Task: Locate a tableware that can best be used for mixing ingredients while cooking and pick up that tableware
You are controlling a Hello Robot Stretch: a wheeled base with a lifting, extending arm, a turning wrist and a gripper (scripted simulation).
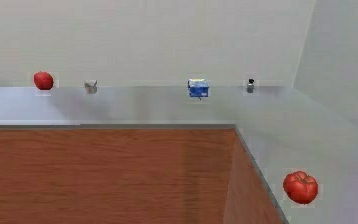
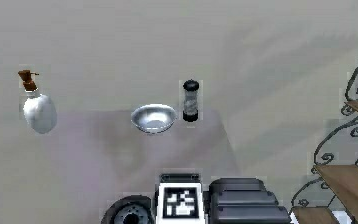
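Bowl (image 2: pixel 153 119) on worktop (image 2: pixel 87 150) | tool (image 2: pixel 133 211) short of bowl, slightly right in arm side view | reach outward | tool's hold: cannot tell

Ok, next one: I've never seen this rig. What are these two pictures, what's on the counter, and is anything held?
This is a simulated wheeled robot with one extending arm ending in a two-finger tool. The forward view looks ahead and down: a grey counter carries a tomato at left, a grey item, a blue-and-white carton, a dark shaker, and a second tomato at lower right. The arm side view looks toward where the arm reaches: a white soap bottle, a metal bowl, which suits mixing, and a dark cylinder beside it. At the bottom edge sit a white marker square and the tool's dark body; its far end can't be made out, so I cannot tell whether it holds anything.
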